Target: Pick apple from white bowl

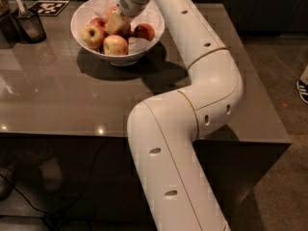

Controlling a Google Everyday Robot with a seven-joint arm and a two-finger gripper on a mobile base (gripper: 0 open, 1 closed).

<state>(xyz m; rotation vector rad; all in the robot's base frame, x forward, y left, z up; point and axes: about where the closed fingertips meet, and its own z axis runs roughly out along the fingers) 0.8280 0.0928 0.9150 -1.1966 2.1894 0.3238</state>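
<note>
The white bowl (83, 14) stands at the far side of the grey table, lined with crumpled white paper. Several red-yellow apples lie in it: one at the left (91, 34), one at the front (115, 45), one at the right (144, 32). My gripper (115, 23) reaches down into the middle of the bowl from the right, among the apples. Its tip is low between the left and right apples and hides what lies under it. The white arm stretches from the lower middle of the view up to the bowl.
A small dark container (30, 25) with a utensil stands left of the bowl. A black-and-white marker tag (48, 7) lies behind it. The table's (62, 100) front edge runs across the middle of the view. A shoe (303, 89) shows on the floor at the right.
</note>
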